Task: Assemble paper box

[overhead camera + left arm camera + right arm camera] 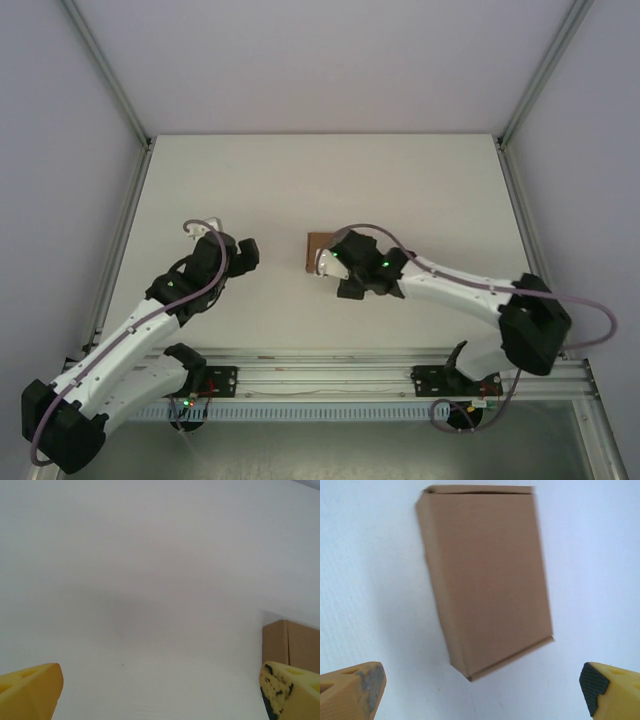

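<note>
The paper box (487, 577) is a small closed rectangular box of brown kraft cardboard lying flat on the white table. From above, the paper box (317, 251) peeks out left of my right gripper (328, 262), which hovers over it. That gripper (480, 690) is open, its yellow fingertips (355, 687) wide apart, with nothing between them and the box ahead of them. My left gripper (245, 254) is open to the left of the box, apart from it. A corner of the box (295, 645) shows at the right edge of the left wrist view.
The white table (300, 190) stretches back to a metal-framed enclosure wall. An aluminium rail (320, 375) with both arm bases runs along the near edge.
</note>
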